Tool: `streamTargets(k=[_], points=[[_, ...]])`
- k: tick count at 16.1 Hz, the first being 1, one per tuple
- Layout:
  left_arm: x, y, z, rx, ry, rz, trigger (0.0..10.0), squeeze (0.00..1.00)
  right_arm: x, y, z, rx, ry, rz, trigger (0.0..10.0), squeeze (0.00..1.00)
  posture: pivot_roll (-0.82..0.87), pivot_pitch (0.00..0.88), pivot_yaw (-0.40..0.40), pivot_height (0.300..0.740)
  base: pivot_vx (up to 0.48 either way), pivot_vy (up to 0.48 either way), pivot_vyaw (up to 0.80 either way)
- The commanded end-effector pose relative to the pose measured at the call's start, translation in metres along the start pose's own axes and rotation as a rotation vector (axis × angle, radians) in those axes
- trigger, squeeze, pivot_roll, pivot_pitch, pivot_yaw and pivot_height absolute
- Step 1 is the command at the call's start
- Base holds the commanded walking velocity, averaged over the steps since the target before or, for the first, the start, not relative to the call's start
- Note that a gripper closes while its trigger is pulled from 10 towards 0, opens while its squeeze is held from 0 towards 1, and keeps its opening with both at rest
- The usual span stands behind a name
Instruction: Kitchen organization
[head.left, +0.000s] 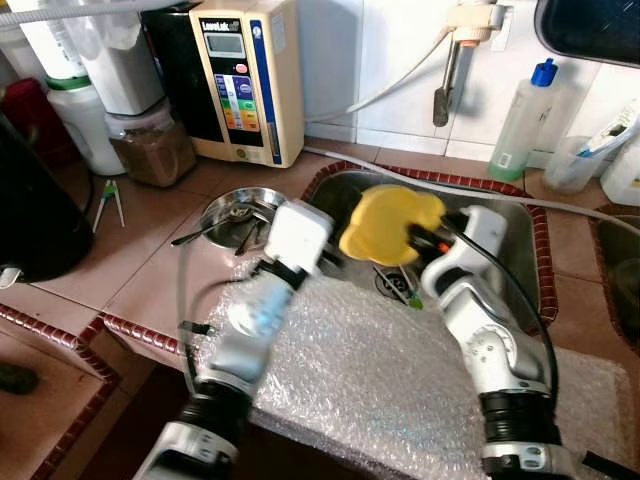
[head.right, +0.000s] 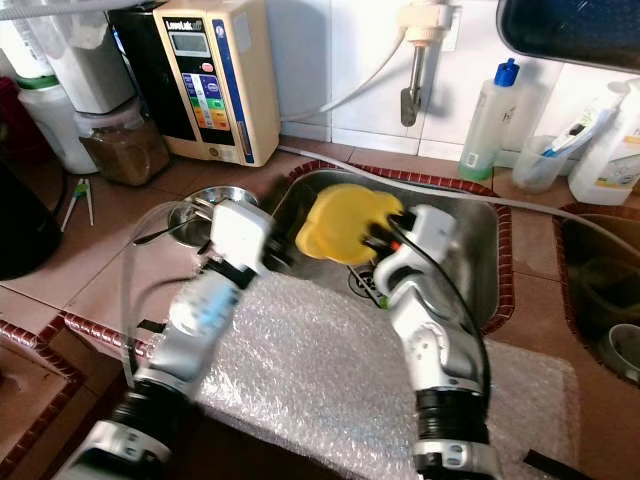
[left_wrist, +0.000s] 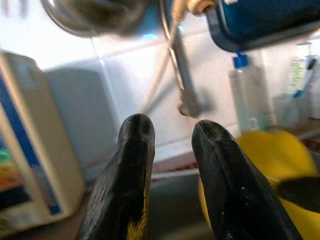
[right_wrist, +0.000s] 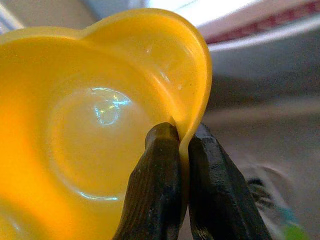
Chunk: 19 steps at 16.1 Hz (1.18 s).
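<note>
Head view, right gripper (head.left: 424, 238): over the steel sink (head.left: 515, 232), clamped on the rim of a yellow scalloped bowl (head.left: 388, 222), bowl tilted on edge, held above the basin near the drain (head.left: 397, 284).
Head view, left gripper (head.left: 322, 262): at the sink's near-left edge, just beside the bowl; fingers mostly hidden behind the white wrist block here.
Head view, counter (head.left: 150, 265): brown tile with dark red edge trim; bubble wrap sheet (head.left: 360, 380) spread over the front under both arms.
Head view, left of sink: small steel dish (head.left: 238, 212) with cutlery in it, right by the left arm.
Head view, back wall: water ionizer (head.left: 248, 78) with a colored button panel, jar of brown powder (head.left: 155, 148) beside it, wall faucet (head.left: 452, 60) above the sink, clear bottle with blue cap (head.left: 528, 118) on the right, plastic cup with a toothbrush (head.left: 578, 160) next to it.
Left wrist view, left gripper (left_wrist: 172, 135): 2 black fingers (left_wrist: 131, 180) parted, nothing between them; yellow bowl (left_wrist: 272, 165) just beside 1 finger, contact cannot tell; faucet (left_wrist: 181, 75) and white tile behind, blurred.
Right wrist view, right gripper (right_wrist: 183, 137): 2 fingers pinched shut on the bowl's rim, 1 inside, 1 outside; glossy inner surface of the yellow bowl (right_wrist: 85, 120) faces the camera; sink wall (right_wrist: 280, 75) behind.
</note>
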<state>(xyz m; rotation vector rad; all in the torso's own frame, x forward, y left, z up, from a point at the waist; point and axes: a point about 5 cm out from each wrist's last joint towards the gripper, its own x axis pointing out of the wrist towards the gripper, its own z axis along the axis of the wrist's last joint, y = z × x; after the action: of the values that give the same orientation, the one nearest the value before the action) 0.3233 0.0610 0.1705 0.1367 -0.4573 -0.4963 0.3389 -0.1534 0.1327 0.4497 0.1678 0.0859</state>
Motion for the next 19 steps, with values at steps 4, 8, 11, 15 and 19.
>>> streamTargets(k=[4, 8, 11, 15, 19], points=[[-0.005, 0.007, 0.002, 0.032, 0.023, -0.098, 10.0, 1.00, 0.019, 0.001, 0.037, -0.139, -0.119, -0.043, 0.0, 0.00, -0.12, 0.000, 0.069, 0.740, 0.000, 0.000, 0.00], [-0.030, 0.014, -0.010, -0.016, 0.155, -0.124, 10.0, 1.00, 0.023, -0.017, 0.044, -0.291, -0.186, -0.178, 0.0, 0.00, -0.10, 0.000, 0.052, 0.740, 0.000, 0.000, 0.00], [-0.056, 0.006, -0.025, -0.032, 0.265, -0.190, 10.0, 1.00, 0.026, -0.032, 0.028, -0.384, -0.134, -0.232, 0.0, 0.00, -0.09, 0.000, 0.046, 0.740, 0.000, 0.000, 0.00], [-0.067, -0.001, -0.028, -0.044, 0.302, -0.218, 10.0, 1.00, 0.028, -0.042, 0.024, -0.569, -0.070, -0.147, 0.9, 0.00, -0.08, 0.000, 0.054, 0.740, 0.000, 0.000, 0.00], [-0.068, 0.003, -0.028, -0.030, 0.320, -0.208, 10.0, 1.00, 0.029, -0.045, 0.022, -0.697, -0.023, -0.056, 10.0, 1.00, -0.08, 0.000, 0.056, 0.740, 0.000, 0.000, 0.00]])
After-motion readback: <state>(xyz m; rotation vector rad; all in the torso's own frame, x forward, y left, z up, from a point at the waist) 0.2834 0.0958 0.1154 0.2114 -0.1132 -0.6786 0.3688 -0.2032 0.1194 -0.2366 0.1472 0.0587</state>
